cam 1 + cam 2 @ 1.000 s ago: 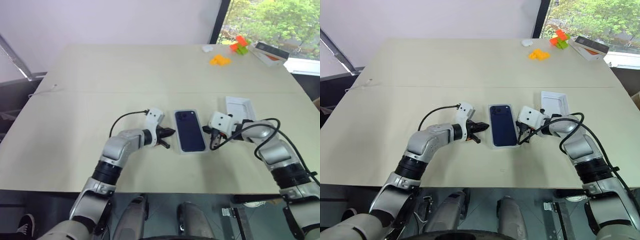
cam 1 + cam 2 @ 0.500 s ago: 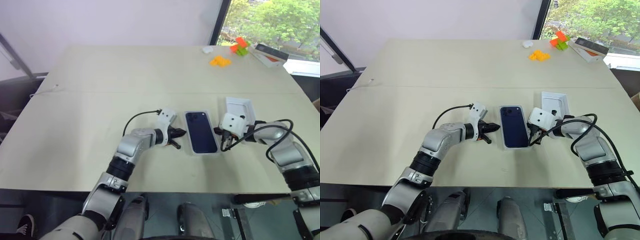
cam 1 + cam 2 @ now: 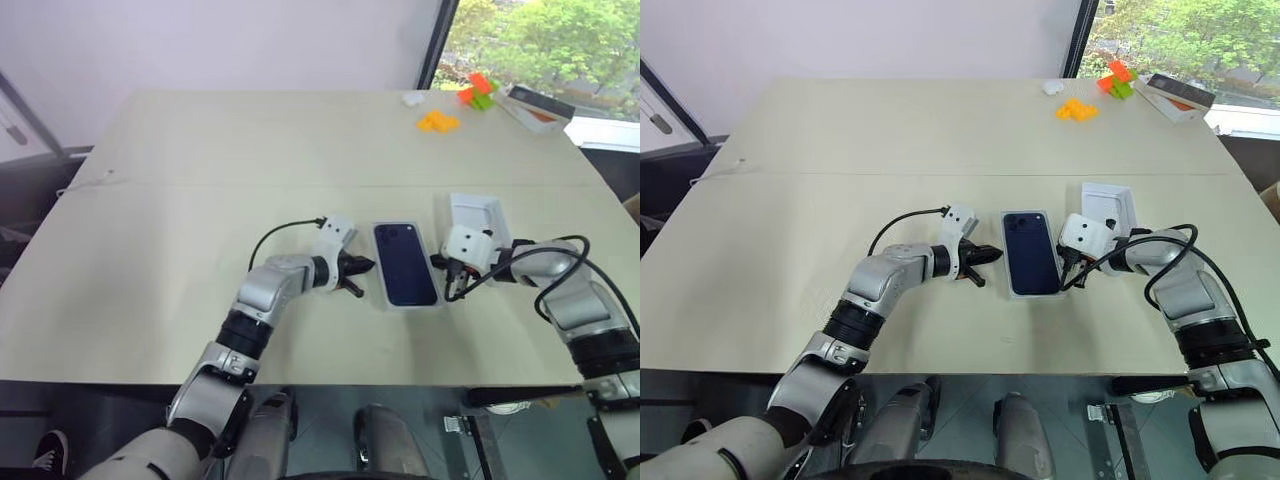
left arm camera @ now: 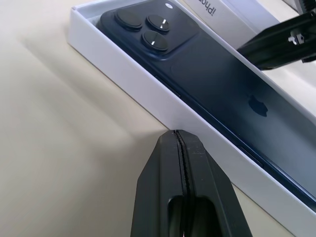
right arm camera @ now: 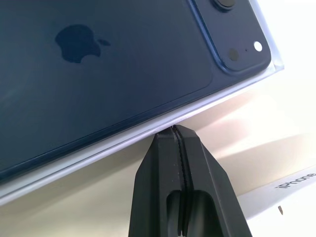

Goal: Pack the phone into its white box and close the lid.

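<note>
The dark blue phone (image 3: 406, 264) lies back up inside the white box (image 3: 380, 292) near the table's front middle, its camera cluster (image 4: 143, 29) at the far end. My left gripper (image 3: 368, 266) is shut, its tip (image 4: 176, 133) against the box's left wall. On the other side my right gripper (image 3: 448, 286) is also shut, its tip (image 5: 173, 129) touching the box's right wall. The lid (image 3: 478, 214) rests white inside up just right of the box, behind my right gripper.
Orange blocks (image 3: 438, 121), orange and green blocks (image 3: 478, 90), a small white object (image 3: 413, 98) and an orange-and-white box (image 3: 540, 108) sit at the table's far right corner. A seam (image 3: 200, 186) crosses the table.
The box with the phone has slid to the right, closer to the lid, with both shut grippers moving right alongside it. Most of that shift came in the first half second.
</note>
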